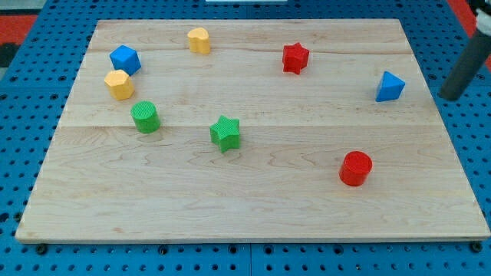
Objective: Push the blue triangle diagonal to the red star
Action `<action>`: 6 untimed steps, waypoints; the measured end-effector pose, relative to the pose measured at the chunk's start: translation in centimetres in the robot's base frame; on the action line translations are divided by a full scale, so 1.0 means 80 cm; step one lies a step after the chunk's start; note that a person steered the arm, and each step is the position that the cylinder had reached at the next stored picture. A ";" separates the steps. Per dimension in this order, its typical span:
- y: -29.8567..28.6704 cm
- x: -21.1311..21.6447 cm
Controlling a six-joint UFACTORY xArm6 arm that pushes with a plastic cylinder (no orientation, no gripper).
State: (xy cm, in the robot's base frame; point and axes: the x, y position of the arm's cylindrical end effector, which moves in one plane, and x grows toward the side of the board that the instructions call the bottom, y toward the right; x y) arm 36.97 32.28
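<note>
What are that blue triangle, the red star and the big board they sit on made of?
The blue triangle and red star look like moulded or printed plastic: flat, even colour with a matt sheen, though I cannot be sure. The board looks like pale wood, with lengthwise grain and plank seams showing. My tip stands just off the board, to the view's right of the triangle.

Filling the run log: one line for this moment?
tip: off the board, right of blue triangle, apart | red star: up-left of triangle | push: not begun
</note>
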 end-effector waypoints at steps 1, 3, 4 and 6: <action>-0.105 0.004; -0.116 0.036; -0.070 0.129; -0.205 0.232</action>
